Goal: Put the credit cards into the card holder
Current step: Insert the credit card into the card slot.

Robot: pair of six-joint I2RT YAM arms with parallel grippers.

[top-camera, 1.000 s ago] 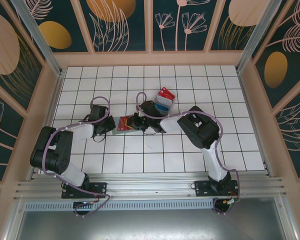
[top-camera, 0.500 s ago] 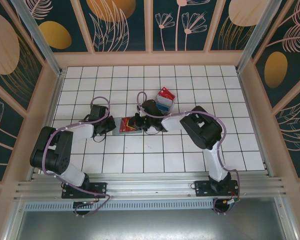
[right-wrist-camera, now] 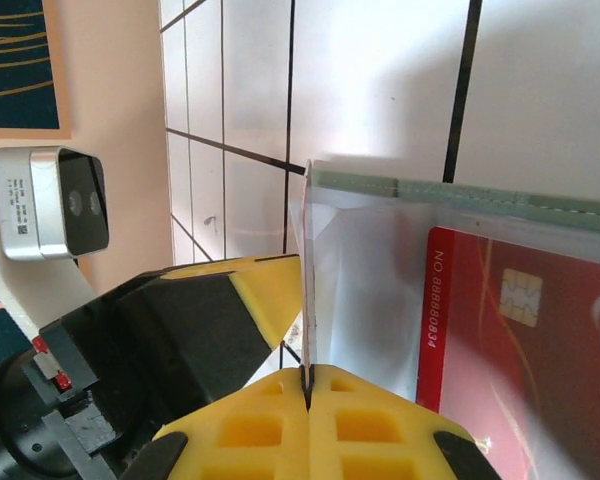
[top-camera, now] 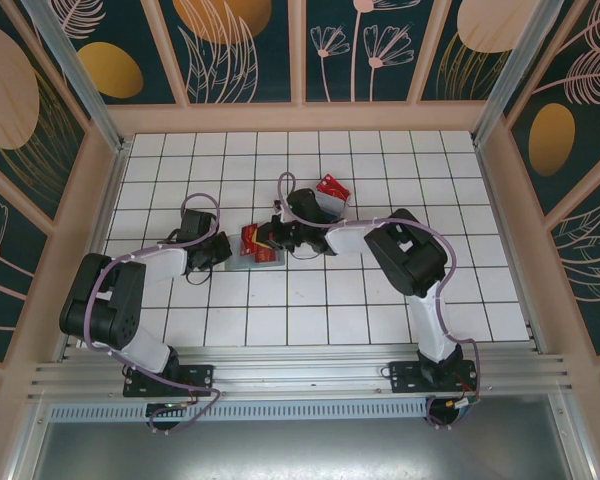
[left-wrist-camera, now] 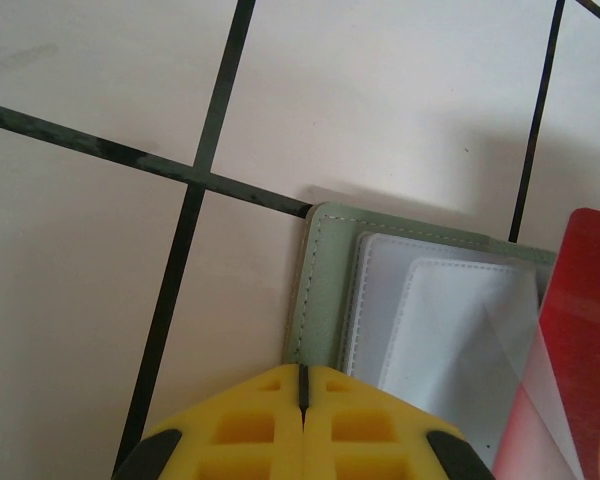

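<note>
- Top external view is showing the left end effector (top-camera: 220,252) sitting at the left edge of the card holder (top-camera: 240,264), its arm lying low and reaching rightward over the bench (top-camera: 380,300).
- Its fingers are pressing fully together, with the holder's green edge running under their tips; whether they are pinching it cannot be told.
- The holder is lying open between both end effectors, a red card (top-camera: 258,243) resting on its right part; the card's long axis is unclear.
- The right end effector (top-camera: 278,238) is pinching a clear sleeve (right-wrist-camera: 360,260) of the holder, the card lying just beside its fingertips, so this arm is probably nearer for the slide-in.
- The right arm is stretching forward and bending leftward.
- More credit cards (top-camera: 331,188) are waiting behind it.
</note>
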